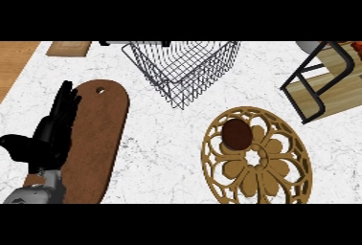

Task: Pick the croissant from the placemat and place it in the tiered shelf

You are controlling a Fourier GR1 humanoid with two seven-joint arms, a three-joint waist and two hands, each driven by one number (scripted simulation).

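A round dark brown croissant (237,133) lies on the upper left part of the tan openwork placemat (283,143) at the lower right of the counter. The tiered shelf (322,79), black-framed with wooden boards, stands at the upper right, partly cut off by the view's edge. My left hand (46,136) rests open at the left, fingers straight and pointing up, over the left edge of a brown cutting board. It is far from the croissant. My right hand does not show.
A long brown cutting board (99,139) with a hole near its top lies at the left. A wire basket (184,67) stands at the top centre. A small wooden block (68,47) sits at the top left, beside the counter's wooden edge (14,62).
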